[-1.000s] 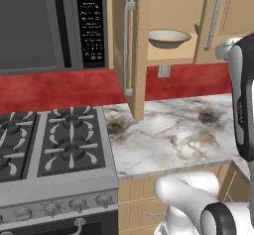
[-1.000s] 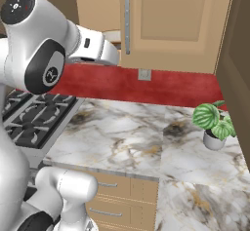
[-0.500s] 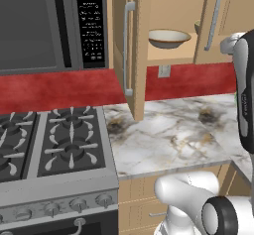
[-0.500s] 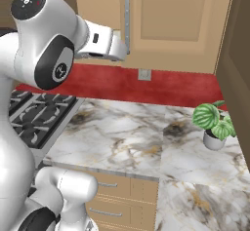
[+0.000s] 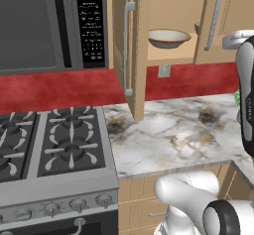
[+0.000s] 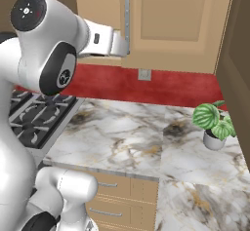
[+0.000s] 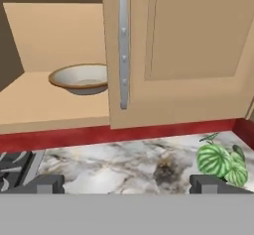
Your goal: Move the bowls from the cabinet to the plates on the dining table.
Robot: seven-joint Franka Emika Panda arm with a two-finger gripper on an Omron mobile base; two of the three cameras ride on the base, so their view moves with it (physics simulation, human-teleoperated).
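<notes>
One wide bowl (image 5: 169, 38) sits on the cabinet (image 5: 171, 55) shelf, upper centre of our left base view and upper left of our hand view. At the hand view's bottom our gripper (image 7: 127, 183) shows its fingertips (image 7: 47, 183) spread wide, holding nothing. Lower right stands a potted plant (image 7: 222, 163).

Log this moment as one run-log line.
phase: approach cabinet | tool: open, empty, facing shelf | wide bowl: on shelf, untouched | left door: open | right door: partly covers bowl
</notes>
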